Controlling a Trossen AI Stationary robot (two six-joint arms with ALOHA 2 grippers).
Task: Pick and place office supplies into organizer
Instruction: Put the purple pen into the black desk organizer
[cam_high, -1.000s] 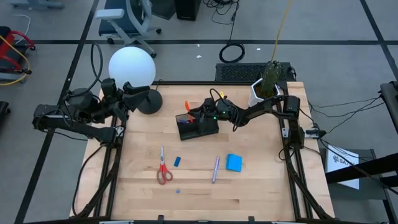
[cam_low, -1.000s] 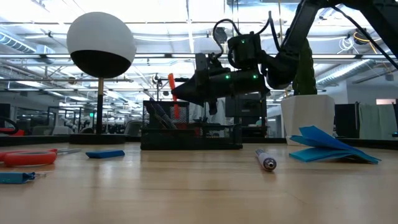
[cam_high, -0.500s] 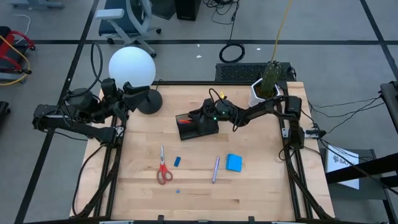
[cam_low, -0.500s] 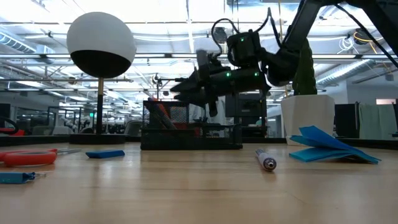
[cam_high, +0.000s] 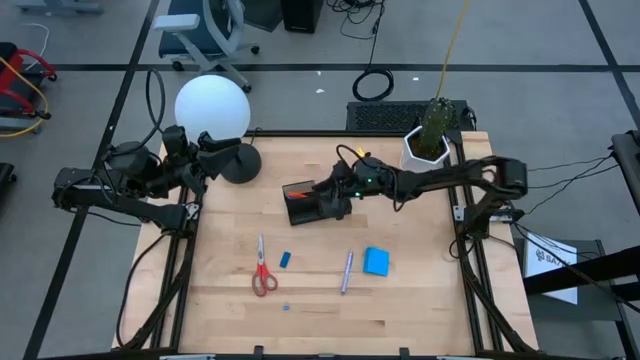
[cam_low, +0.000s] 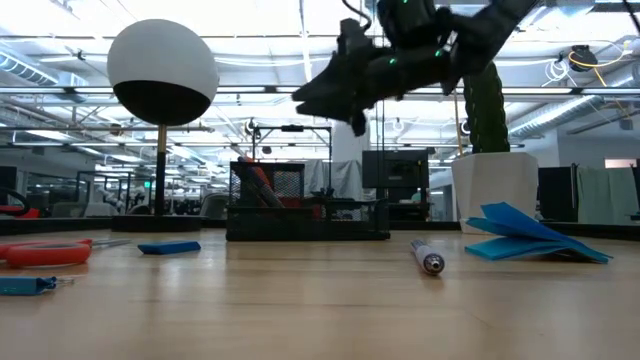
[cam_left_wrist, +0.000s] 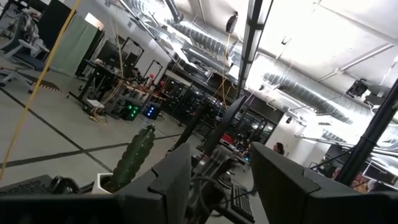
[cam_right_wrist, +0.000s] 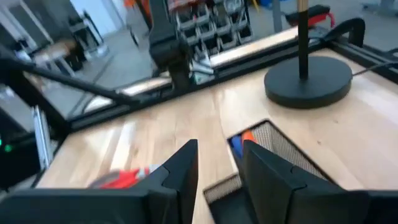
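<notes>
Orange pen (cam_right_wrist: 247, 135) in the organizer (cam_right_wrist: 273, 149) shows past the narrowly parted, empty right pincer (cam_right_wrist: 217, 165).

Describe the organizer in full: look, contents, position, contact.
The organizer is a low black wire-mesh tray standing flat on the table, near its far middle, beside the lamp base. An orange pen leans inside one end. The right end effector hangs above it, fingers apart, not touching.
</notes>
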